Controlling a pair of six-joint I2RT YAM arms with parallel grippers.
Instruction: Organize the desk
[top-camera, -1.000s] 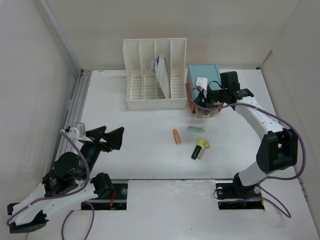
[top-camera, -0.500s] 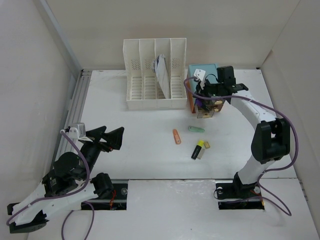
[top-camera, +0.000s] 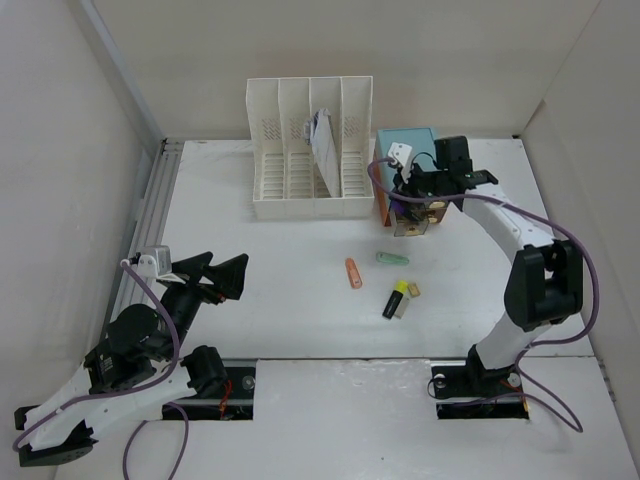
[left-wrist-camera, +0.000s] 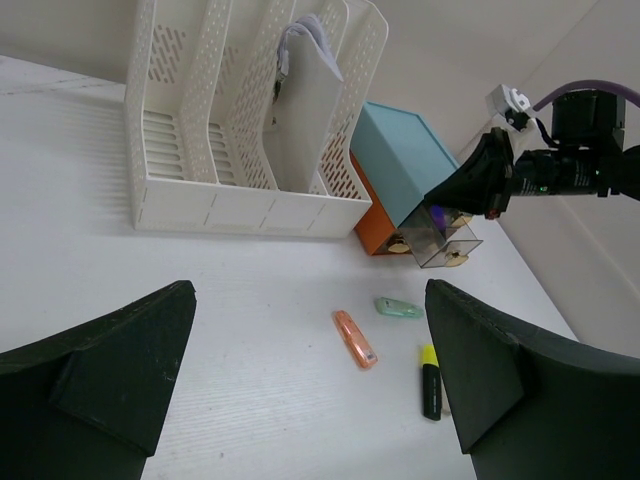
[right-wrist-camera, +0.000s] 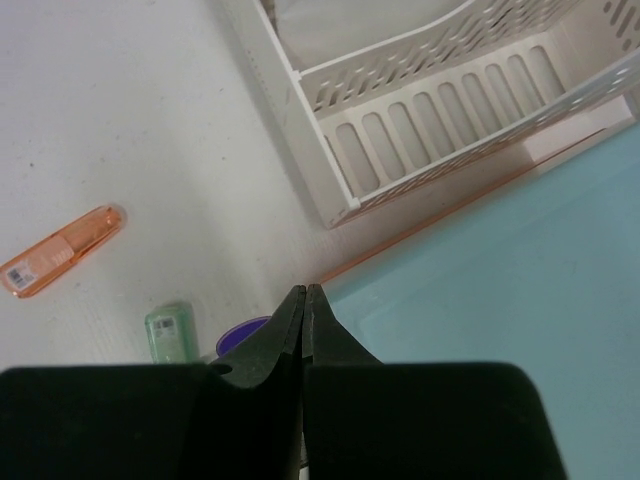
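Observation:
The desk (top-camera: 280, 300) is a white tabletop with a grey rail on its left. On it lie an orange pen-like stick (top-camera: 352, 272), a pale green stick (top-camera: 392, 258) and a black-and-yellow highlighter (top-camera: 396, 299). My right gripper (top-camera: 405, 192) is shut, empty, at the front top edge of the teal drawer box (top-camera: 407, 148), above its pulled-out clear drawer (top-camera: 413, 224). The right wrist view shows the shut tips (right-wrist-camera: 303, 291) over the teal top (right-wrist-camera: 500, 250), with something purple (right-wrist-camera: 240, 335) below. My left gripper (top-camera: 215, 274) is open and empty at the near left.
A white slotted file rack (top-camera: 310, 150) holding a paper booklet (top-camera: 323, 145) stands at the back, left of the teal box. A small pale block (top-camera: 413, 290) lies beside the highlighter. White panel walls surround the desk. The left wrist view shows the rack (left-wrist-camera: 240, 120) and sticks (left-wrist-camera: 355, 338).
My right gripper has shifted only slightly at the teal box's front, over the open clear drawer. The left arm and the loose items have not moved.

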